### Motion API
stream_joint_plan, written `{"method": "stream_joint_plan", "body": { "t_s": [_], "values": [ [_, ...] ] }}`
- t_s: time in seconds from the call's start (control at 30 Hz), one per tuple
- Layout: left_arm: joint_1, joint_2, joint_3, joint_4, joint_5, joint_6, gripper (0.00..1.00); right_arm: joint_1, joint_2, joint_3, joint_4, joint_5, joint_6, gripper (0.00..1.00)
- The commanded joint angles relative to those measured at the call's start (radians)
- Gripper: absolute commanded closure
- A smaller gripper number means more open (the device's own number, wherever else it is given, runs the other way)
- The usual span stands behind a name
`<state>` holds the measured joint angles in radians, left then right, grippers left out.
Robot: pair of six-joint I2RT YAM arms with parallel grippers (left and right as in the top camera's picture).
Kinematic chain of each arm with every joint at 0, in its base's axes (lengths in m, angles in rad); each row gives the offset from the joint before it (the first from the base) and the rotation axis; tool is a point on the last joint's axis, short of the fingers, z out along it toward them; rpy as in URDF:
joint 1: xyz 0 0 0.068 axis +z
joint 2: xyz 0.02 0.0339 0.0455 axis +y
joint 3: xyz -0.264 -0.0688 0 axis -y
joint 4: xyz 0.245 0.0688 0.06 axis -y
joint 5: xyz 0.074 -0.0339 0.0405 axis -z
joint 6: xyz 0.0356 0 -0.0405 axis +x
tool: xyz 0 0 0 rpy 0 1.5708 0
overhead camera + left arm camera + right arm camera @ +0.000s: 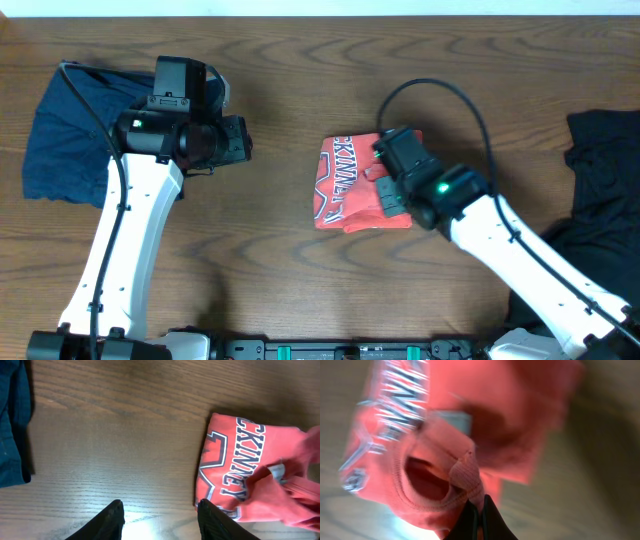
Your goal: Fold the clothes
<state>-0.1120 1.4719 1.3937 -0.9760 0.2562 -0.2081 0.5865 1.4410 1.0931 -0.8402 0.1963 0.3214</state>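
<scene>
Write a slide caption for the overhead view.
Right tool pinches the folded red shirt at centre; left tool hovers open near a blue garment, black clothing at right.

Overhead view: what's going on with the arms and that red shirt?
The right gripper is shut on the ribbed collar edge of the red shirt, which lies mid-table as a compact folded rectangle; the right wrist view is blurred. The left gripper is open and holds nothing, over the wood table just left of the shirt. A blue garment lies at the left and a black garment at the right edge; neither is being handled.
</scene>
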Motion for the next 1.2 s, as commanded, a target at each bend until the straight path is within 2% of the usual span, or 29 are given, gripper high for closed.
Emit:
{"method": "stream_joint_plan", "body": {
  "t_s": [0.0, 0.03, 0.1, 0.13, 0.17, 0.27, 0.3, 0.47, 0.6, 0.67, 0.73, 0.8, 0.83, 0.87, 0.9, 0.93, 1.17],
  "values": [
    [0.002, -0.002, 0.021, -0.003, -0.002, 0.013, 0.51, -0.072, 0.017, -0.003, -0.062, 0.04, 0.06, 0.93],
    [0.002, -0.002, 0.021, -0.003, -0.002, 0.013, 0.51, -0.093, 0.019, -0.005, -0.094, 0.04, 0.06, 0.87],
    [0.002, -0.002, 0.021, -0.003, -0.002, 0.013, 0.51, -0.124, 0.023, -0.012, -0.141, 0.04, 0.06, 0.59],
    [0.002, -0.002, 0.021, -0.003, -0.002, 0.013, 0.51, -0.138, 0.023, -0.015, -0.156, 0.04, 0.06, 0.47],
    [0.002, -0.002, 0.021, -0.003, -0.002, 0.013, 0.51, -0.154, 0.023, -0.017, -0.162, 0.039, 0.06, 0.42],
    [0.001, -0.002, 0.021, -0.003, -0.002, 0.014, 0.5, -0.198, 0.023, -0.017, -0.13, 0.032, 0.054, 0.39],
    [-0.003, -0.002, 0.021, -0.003, -0.002, 0.014, 0.47, -0.215, 0.023, -0.018, -0.101, 0.006, 0.035, 0.39],
    [-0.047, 0.001, 0.013, -0.003, -0.002, 0.037, 0.43, -0.276, 0.028, -0.038, 0.084, -0.215, -0.023, 0.41],
    [-0.094, 0.023, 0.011, -0.003, -0.002, 0.043, 0.43, -0.285, 0.07, -0.068, 0.178, -0.239, 0.002, 0.39],
    [-0.111, 0.036, 0.011, -0.001, -0.003, 0.044, 0.43, -0.285, 0.11, -0.075, 0.21, -0.243, 0.007, 0.33],
    [-0.122, 0.05, 0.011, 0.005, -0.003, 0.043, 0.43, -0.285, 0.157, -0.076, 0.249, -0.248, 0.006, 0.32],
    [-0.127, 0.066, 0.011, 0.01, -0.002, 0.043, 0.43, -0.285, 0.207, -0.076, 0.299, -0.26, 0.003, 0.37],
    [-0.129, 0.072, 0.011, 0.01, -0.002, 0.043, 0.42, -0.285, 0.225, -0.076, 0.324, -0.269, -0.009, 0.43],
    [-0.13, 0.078, 0.011, 0.01, -0.002, 0.043, 0.42, -0.285, 0.239, -0.076, 0.353, -0.278, -0.038, 0.63],
    [-0.13, 0.085, 0.011, 0.009, -0.002, 0.043, 0.43, -0.286, 0.246, -0.076, 0.381, -0.28, -0.064, 0.9],
    [-0.13, 0.09, 0.011, 0.008, -0.002, 0.043, 0.43, -0.286, 0.246, -0.076, 0.402, -0.28, -0.079, 0.99],
    [-0.13, 0.103, 0.011, 0.014, -0.002, 0.043, 0.43, -0.307, 0.166, -0.042, 0.45, -0.275, -0.217, 0.99]
  ]
}}
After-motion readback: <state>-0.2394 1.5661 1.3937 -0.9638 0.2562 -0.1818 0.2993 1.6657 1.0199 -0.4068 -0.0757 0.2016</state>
